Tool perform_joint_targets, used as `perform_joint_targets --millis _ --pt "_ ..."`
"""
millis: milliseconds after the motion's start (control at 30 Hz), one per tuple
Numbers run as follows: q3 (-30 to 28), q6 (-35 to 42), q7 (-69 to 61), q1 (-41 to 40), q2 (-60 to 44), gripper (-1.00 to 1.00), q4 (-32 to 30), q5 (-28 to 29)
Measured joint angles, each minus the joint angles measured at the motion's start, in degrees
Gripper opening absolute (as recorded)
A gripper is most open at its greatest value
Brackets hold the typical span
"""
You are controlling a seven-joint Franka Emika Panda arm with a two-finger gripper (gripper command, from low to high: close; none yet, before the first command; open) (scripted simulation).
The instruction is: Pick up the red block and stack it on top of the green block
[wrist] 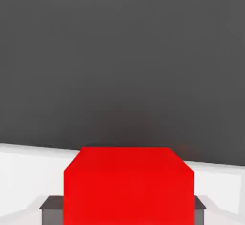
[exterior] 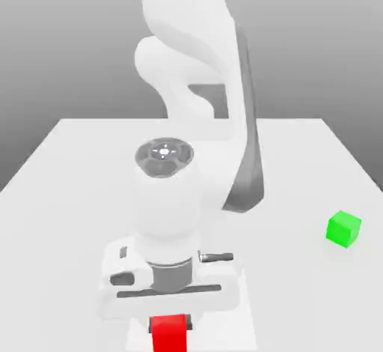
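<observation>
One gripper (exterior: 170,323) clamping red block (exterior: 170,333), table's (exterior: 75,163) near edge

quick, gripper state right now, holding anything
gripper: closed on the red block, down at the table.

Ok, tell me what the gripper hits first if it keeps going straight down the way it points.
The gripper points down at the table and is shut on the red block, so that block would press into the tabletop first; any gap beneath it is unclear.

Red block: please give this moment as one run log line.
gripper: shut on red block | red block: low over the table | green block: apart, exterior view's right | stack: not yet done
</observation>
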State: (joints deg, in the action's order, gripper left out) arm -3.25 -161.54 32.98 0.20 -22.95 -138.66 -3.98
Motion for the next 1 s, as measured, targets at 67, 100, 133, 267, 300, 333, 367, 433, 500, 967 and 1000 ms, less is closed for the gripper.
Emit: perform_joint_targets --millis 67,100,133,267,300,333,367,433,500,967,1000 --pt "-0.28 1.53 0.23 0.19 1.82 -1.0 -0.3 0.32" --pt "-0.52 2.95 0.44 0.37 3.51 -1.0 -0.57 0.61" --pt "-0.73 4.53 0.69 0.51 5.39 -1.0 -0.87 0.95" --pt "1.18 8.24 1.62 3.23 11.19 -1.0 -2.96 2.26" --pt "2.36 8.39 1.8 4.49 12.07 -1.0 -3.69 2.52" --pt "3.61 8.48 1.96 5.77 12.91 -1.0 -4.44 2.75" --pt "4.93 8.55 2.1 7.01 13.72 -1.0 -5.2 2.96" --pt "7.61 8.65 2.28 9.56 15.32 -1.0 -6.72 3.24" --pt "10.36 8.75 2.33 12.42 16.92 -1.0 -8.24 3.34" --pt "23.09 8.26 0.34 36.65 26.95 -1.0 -18.44 0.75" --pt "23.06 6.74 1.18 36.67 25.48 -1.0 -18.56 1.93"
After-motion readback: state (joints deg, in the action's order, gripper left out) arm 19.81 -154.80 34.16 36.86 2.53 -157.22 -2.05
